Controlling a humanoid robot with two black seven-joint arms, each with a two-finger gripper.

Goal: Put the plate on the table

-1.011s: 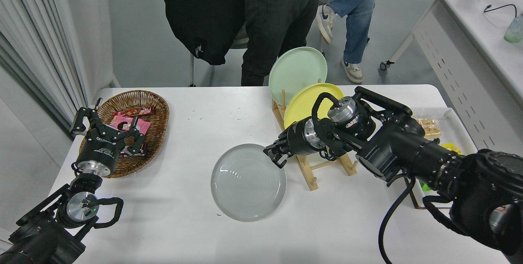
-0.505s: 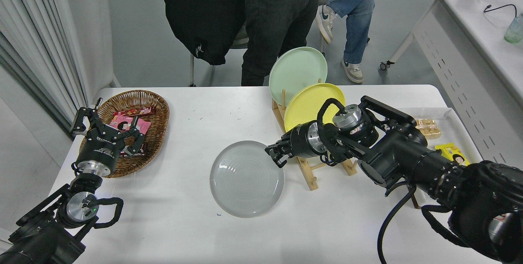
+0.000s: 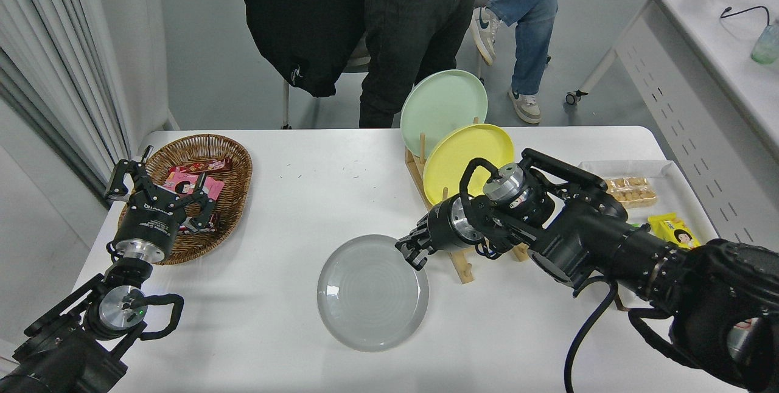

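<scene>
Since the frame half a second back, the grey plate has dropped lower and nearer the camera, and its outline now reads as lying almost flat on the white tabletop, a little toward six o'clock of the middle. The right end effector has come down with it and sits at the plate's one o'clock rim, its fingers closed narrowly on that edge; whether the far rim has fully touched down cannot be told from this view.

At two o'clock of the plate stands the wooden rack, just beside the wrist, holding the yellow plate and, behind it, the mint green plate. At ten o'clock, well apart, lies the wicker basket of snack packets, with the left end effector parked over its near edge, fingers spread and empty. A tray of snacks sits at the three o'clock edge. People wait at twelve o'clock.

The risk, as I judge it: letting go while the rim is pinched high would make the plate clatter or skid, and a careless withdrawal could knock the rack, which is close to the forearm.
</scene>
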